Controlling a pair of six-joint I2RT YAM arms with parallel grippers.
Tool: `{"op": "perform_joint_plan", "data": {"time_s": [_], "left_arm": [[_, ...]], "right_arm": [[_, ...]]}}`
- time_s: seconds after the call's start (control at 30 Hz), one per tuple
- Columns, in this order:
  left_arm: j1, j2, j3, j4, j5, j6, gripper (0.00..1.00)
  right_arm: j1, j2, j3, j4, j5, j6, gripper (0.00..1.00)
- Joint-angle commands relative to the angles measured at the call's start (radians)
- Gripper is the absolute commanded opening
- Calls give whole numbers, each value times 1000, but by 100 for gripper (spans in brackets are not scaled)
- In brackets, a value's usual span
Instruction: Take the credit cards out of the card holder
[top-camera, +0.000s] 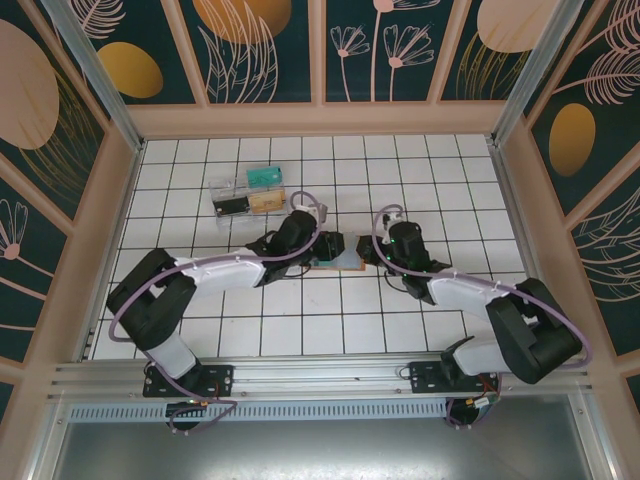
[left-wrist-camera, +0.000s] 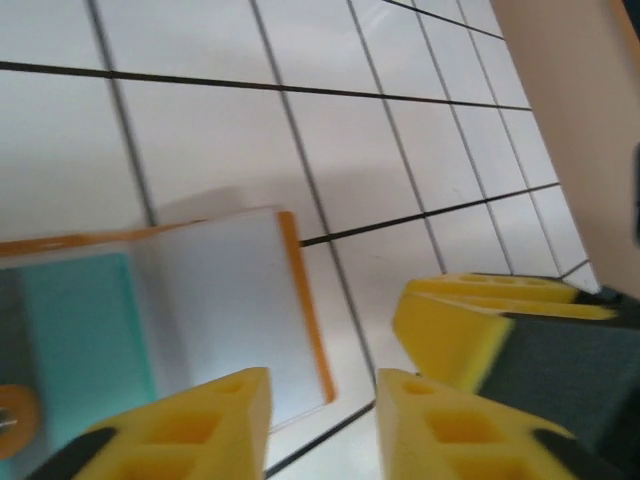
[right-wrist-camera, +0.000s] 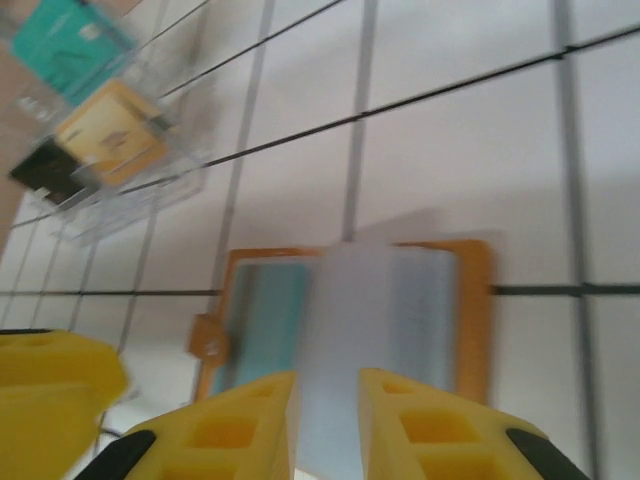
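Right gripper (right-wrist-camera: 328, 385) is closed down to a narrow gap on a pale blue-grey flap of the card holder (right-wrist-camera: 425, 300). In the right wrist view the blurred flap runs down between its two yellow fingers. Left gripper (left-wrist-camera: 322, 385) stands just to the left of the right one, its jaws a narrow way apart. White tile and a dark grout line show through the gap, and nothing is visibly pinched. The holder's near corner lies just beyond its fingertips, and a yellow finger (left-wrist-camera: 470, 320) of the right gripper sits close by on the right. From above, both arms reach in from the near edge and meet at the middle of the white tiled table (top-camera: 200, 330), left gripper (top-camera: 335, 250) and right gripper (top-camera: 372, 255) facing each other.

A clear plastic tray (top-camera: 215, 185) sits to the far left of the grippers, apart from them, holding a teal piece (top-camera: 263, 176), a tan piece (top-camera: 266, 200) and a black piece (top-camera: 228, 207).

The card holder (top-camera: 348, 263) lies on the table between the two grippers, near the centre. It is opened out, with an orange-brown rim around the pale face (left-wrist-camera: 235, 300). A teal card (right-wrist-camera: 265, 310) is inside its left part. A small round orange tab (right-wrist-camera: 207, 340) sticks out at its left edge.
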Motion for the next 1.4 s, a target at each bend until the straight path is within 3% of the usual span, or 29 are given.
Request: {"op": "perform_joint_plan", "data": {"time_s": [0.0, 0.07, 0.2, 0.5, 1.37], "left_arm": [[37, -19, -85, -3, -33, 17, 18], [53, -19, -112, 12, -32, 21, 10], [71, 0, -141, 43, -27, 28, 4], [82, 42, -150, 69, -31, 49, 4], [82, 116, -175, 72, -45, 28, 4]], "right_arm": [[36, 52, 82, -28, -64, -21, 22], [50, 91, 122, -35, -103, -13, 19], [67, 193, 218, -84, -170, 11, 14], [71, 343, 285, -125, -203, 79, 13], [47, 416, 289, -164, -174, 99, 18]]}}
